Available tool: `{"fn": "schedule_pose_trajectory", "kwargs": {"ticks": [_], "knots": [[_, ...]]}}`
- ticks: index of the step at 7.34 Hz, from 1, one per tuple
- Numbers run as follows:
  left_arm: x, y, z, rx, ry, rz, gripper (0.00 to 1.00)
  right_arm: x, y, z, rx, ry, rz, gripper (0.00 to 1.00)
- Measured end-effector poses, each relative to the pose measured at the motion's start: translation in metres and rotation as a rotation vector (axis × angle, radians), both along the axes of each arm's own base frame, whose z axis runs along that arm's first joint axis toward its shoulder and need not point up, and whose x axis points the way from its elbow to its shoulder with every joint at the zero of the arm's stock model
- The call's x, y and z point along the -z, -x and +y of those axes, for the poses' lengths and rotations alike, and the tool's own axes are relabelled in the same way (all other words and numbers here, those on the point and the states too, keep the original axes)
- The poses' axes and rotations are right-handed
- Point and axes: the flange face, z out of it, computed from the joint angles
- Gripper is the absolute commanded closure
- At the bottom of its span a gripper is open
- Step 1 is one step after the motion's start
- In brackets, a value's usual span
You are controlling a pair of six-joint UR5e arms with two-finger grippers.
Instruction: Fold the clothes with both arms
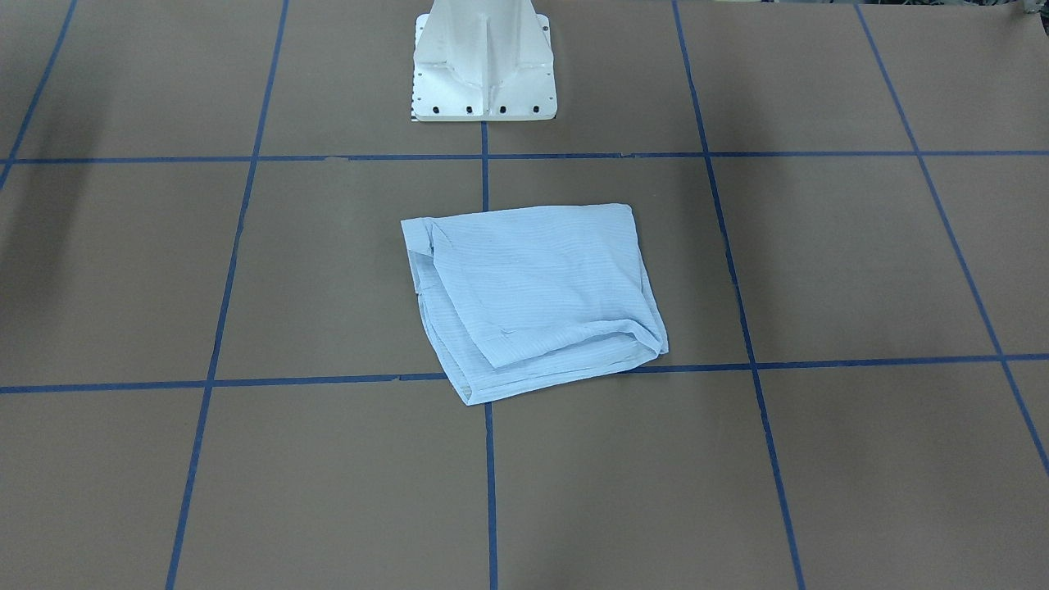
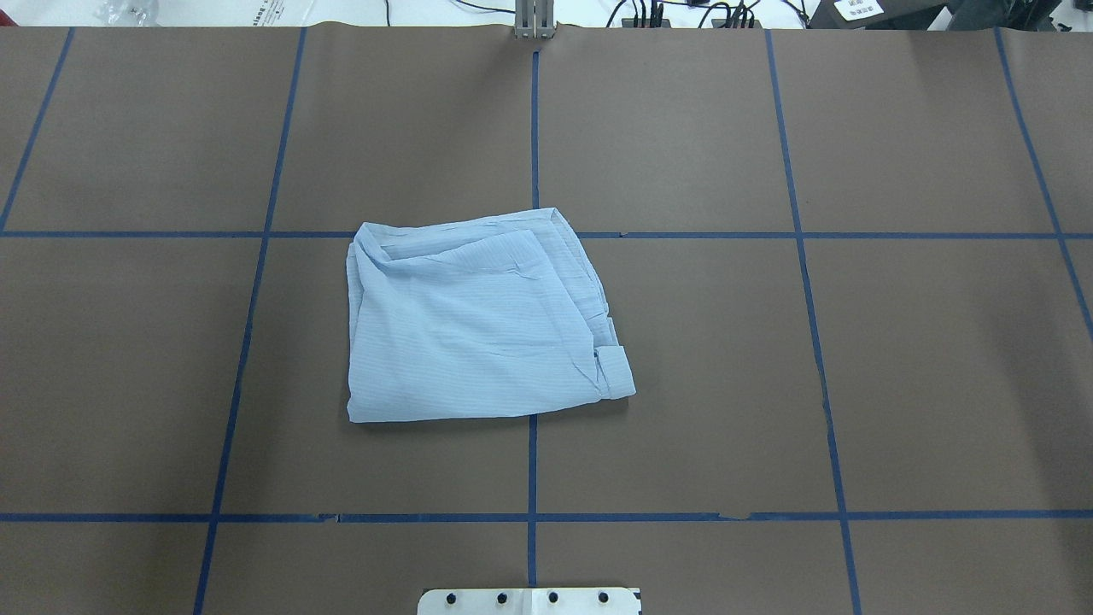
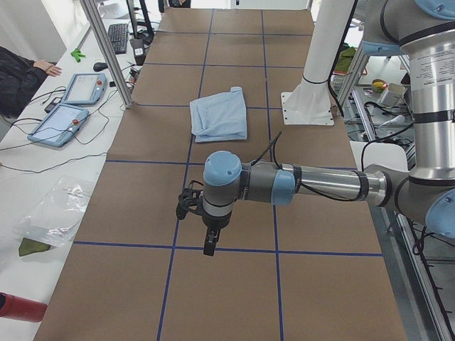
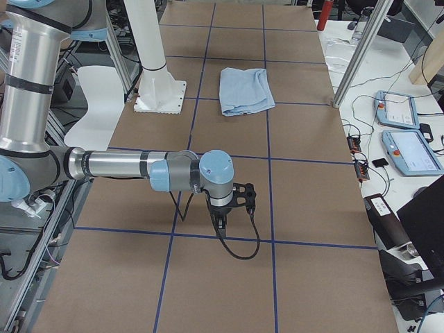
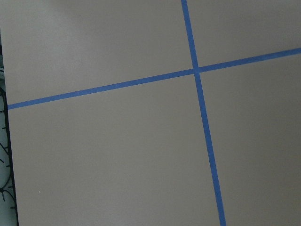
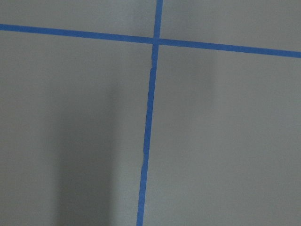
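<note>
The light-blue, finely striped shirt (image 2: 465, 333) is seen folded into a rough, layered rectangle with a cuff showing at one corner. It is laid flat at the middle of the desk (image 2: 897, 367), near the white pedestal (image 1: 483, 74). The left hand (image 3: 210, 241) and right hand (image 4: 220, 220) are held well apart from it; whether they are released or clenched cannot be told.

I see my silver-tubed left arm (image 3: 327, 186) with grey joints and light-blue caps; the matching right arm (image 4: 118, 165) trails a looping black cable (image 4: 243, 258); white bolted pedestal (image 1: 483, 74) with dark screw heads.
</note>
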Motion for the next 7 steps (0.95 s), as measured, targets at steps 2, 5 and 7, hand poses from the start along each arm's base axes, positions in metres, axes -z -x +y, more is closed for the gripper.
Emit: {"fn": "schedule_pose_trajectory", "kwargs": {"ticks": [2, 5, 7], "knots": [[-0.004, -0.005, 0.002, -0.004, 0.014, 0.057, 0.0, -0.014, 0.002, 0.008, 0.005, 0.027, 0.001, 0.0], [-0.007, -0.011, 0.006, -0.018, 0.021, 0.136, 0.0, -0.016, 0.003, 0.009, 0.006, 0.026, -0.008, 0.0], [-0.01, -0.011, 0.006, -0.019, 0.025, 0.137, 0.0, -0.012, 0.003, 0.007, 0.006, 0.015, -0.009, 0.0]]}}
